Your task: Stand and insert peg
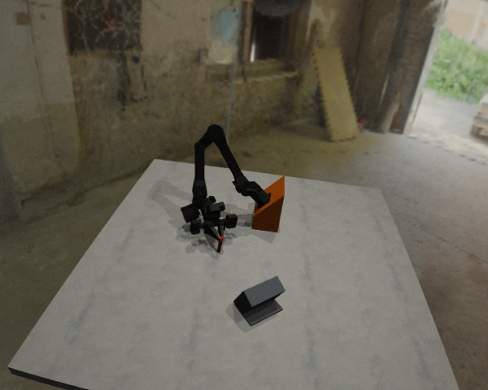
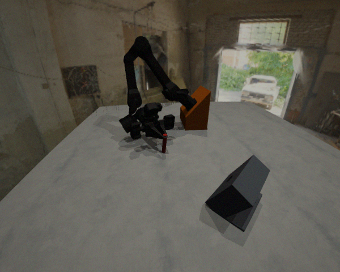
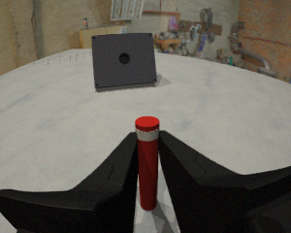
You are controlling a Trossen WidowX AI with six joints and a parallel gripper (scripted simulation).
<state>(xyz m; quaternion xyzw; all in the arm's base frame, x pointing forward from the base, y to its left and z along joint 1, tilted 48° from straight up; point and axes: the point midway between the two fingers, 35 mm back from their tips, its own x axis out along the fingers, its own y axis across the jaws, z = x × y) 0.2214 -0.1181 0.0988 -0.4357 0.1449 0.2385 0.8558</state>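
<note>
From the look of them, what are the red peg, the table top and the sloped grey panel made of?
Peg: smooth red, probably plastic or painted, with a soft sheen; white band near its top. Table: pale grey with cloudy veins, like matte marble or stone. Panel: uniform dark grey, matte, possibly painted metal or plastic. The black pincer grips the peg.

Top view looked down from high beyond the table [image 1: 110, 293], exterior sat lower and nearer, wrist peered out close between fingers, panel [image 3: 124, 60] at twelve o'clock, shared by all

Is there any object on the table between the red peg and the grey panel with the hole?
Nothing visible: from the peg, held upright in the tool, only bare table stretches to the panel.
</note>
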